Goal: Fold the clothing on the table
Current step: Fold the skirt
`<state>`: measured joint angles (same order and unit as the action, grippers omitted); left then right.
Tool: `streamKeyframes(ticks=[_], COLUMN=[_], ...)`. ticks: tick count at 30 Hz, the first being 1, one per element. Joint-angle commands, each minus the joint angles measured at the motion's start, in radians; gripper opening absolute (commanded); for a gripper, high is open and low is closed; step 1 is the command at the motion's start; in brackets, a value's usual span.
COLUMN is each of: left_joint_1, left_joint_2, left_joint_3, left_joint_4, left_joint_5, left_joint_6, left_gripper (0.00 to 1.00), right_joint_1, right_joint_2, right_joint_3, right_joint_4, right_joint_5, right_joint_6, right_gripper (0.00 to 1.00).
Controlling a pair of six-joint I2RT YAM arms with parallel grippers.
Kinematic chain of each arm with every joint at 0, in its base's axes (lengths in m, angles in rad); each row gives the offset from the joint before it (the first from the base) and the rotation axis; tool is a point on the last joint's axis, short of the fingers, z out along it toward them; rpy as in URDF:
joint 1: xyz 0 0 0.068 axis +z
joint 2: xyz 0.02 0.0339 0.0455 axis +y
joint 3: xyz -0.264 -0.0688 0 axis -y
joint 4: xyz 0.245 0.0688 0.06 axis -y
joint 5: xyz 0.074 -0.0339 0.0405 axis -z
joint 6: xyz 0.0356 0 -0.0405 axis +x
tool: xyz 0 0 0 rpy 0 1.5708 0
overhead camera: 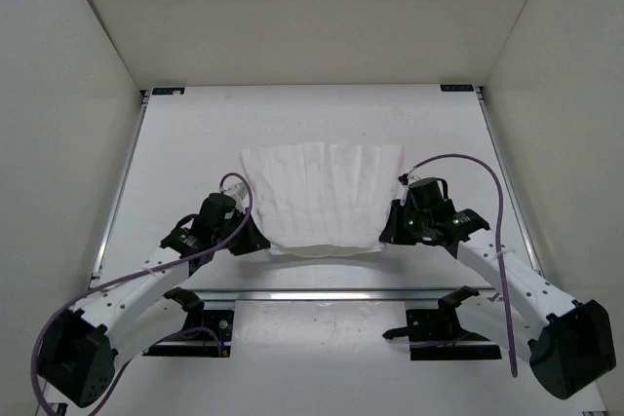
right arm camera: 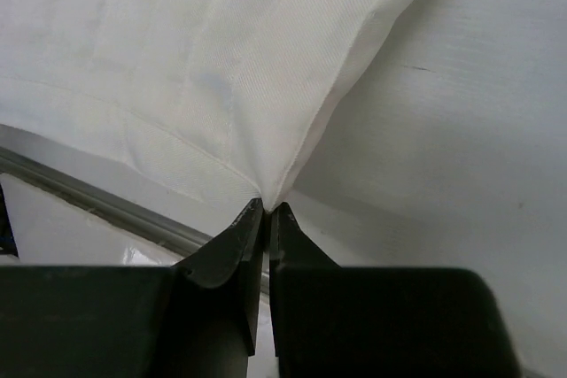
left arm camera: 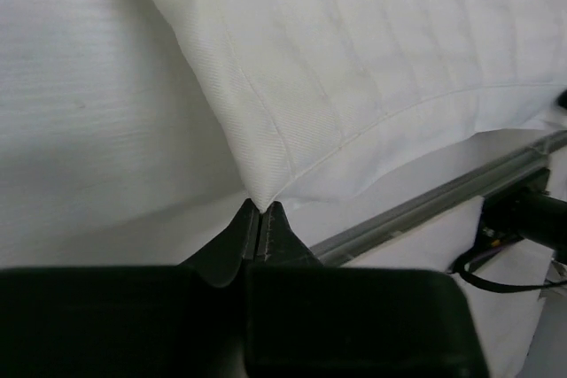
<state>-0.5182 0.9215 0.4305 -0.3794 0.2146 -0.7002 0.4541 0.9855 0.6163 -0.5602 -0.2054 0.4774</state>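
White walls (overhead camera: 58, 94) enclose the white table (overhead camera: 195, 133), where the clothing (overhead camera: 322, 197) lies spread at the middle, its near side close to the table's near edge. The left tool (left arm camera: 260, 210) is pinched tight on the clothing's near left corner, and the fabric fans out from its tips in a narrow peak. The right tool (right arm camera: 267, 208) is closed the same way on the near right corner. Between the two tools the clothing's near side curves in a shallow arc, and the rest stretches toward the far edge, creased in faint, roughly parallel lines.
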Motion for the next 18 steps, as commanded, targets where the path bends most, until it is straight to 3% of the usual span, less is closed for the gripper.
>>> streamKeyframes(ticks=[1, 10, 15, 18], left_joint_1=[0.004, -0.039, -0.002, 0.055], left_joint_2=[-0.079, -0.298, -0.325, -0.267], left_joint_3=[0.079, 0.039, 0.144, 0.210], left_joint_4=[-0.136, -0.239, -0.312, -0.303], left_joint_5=[0.009, 0.052, 0.078, 0.104], left_joint_6=[0.025, -0.048, -0.044, -0.010], left_gripper=[0.00, 0.00, 0.00, 0.00], right_joint_1=[-0.023, 0.063, 0.023, -0.075], right_joint_2=[-0.097, -0.301, -0.344, -0.269], right_joint_3=[0.043, 0.000, 0.106, 0.192], right_joint_4=[-0.125, -0.297, -0.431, -0.466], right_joint_5=[-0.025, -0.055, -0.124, -0.178], right_joint_6=[-0.011, 0.089, 0.070, -0.018], right_gripper=[0.00, 0.00, 0.00, 0.00])
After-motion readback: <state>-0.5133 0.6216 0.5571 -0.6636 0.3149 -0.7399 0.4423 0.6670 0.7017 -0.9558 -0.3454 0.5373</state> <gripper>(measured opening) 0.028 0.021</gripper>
